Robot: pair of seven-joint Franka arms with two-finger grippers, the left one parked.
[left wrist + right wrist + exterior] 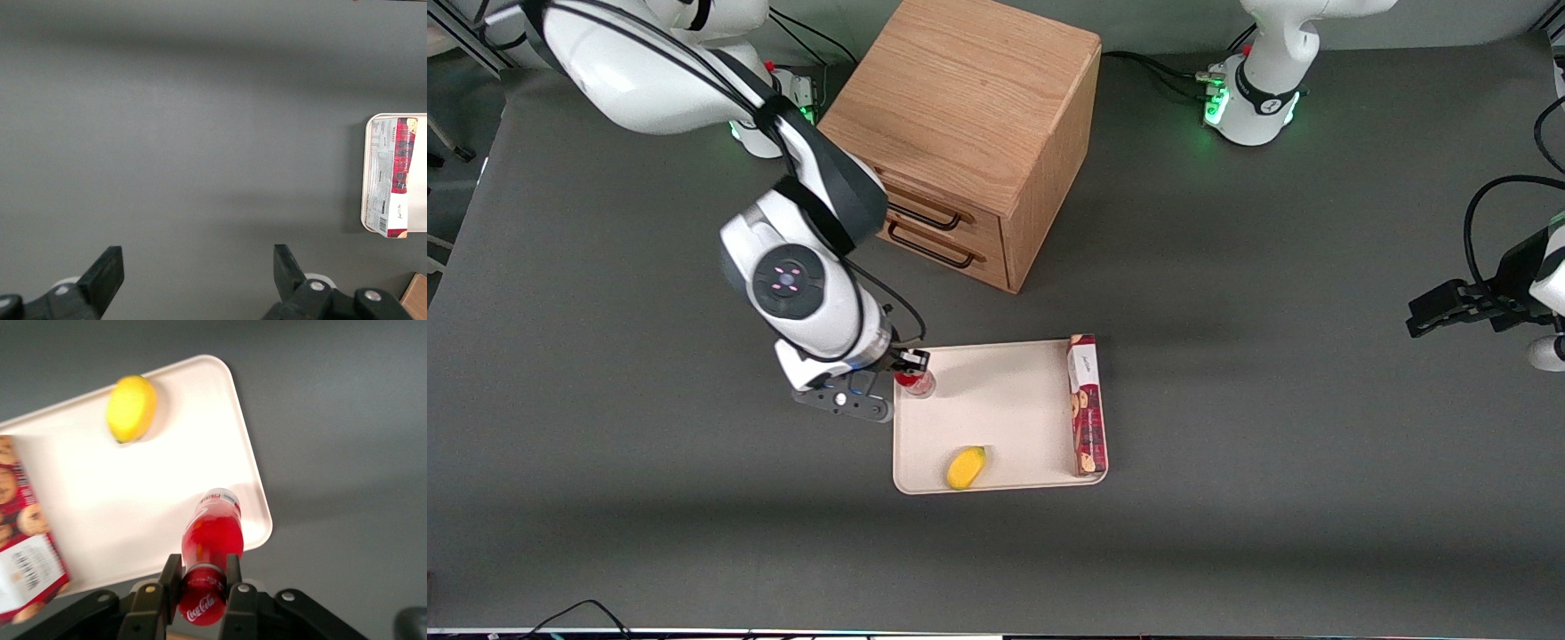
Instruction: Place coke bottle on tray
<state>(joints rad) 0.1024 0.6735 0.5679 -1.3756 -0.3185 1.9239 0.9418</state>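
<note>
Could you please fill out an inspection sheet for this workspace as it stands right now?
Surface: dark grey table.
Job's things: coke bottle upright at the corner of the tray nearest the working arm.
Clutter: lemon and biscuit box on the tray.
Grippers: gripper shut on the bottle's neck.
Cables: black cables by the arm bases.
Surroundings: wooden drawer cabinet, farther from the camera than the tray.

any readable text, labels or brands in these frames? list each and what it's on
"Coca-Cola", white script on the coke bottle, held by the gripper over the tray corner.
Biscuit box on the tray: print on its white panel and the script on its top are too small to read.
Lemon: no text.
</note>
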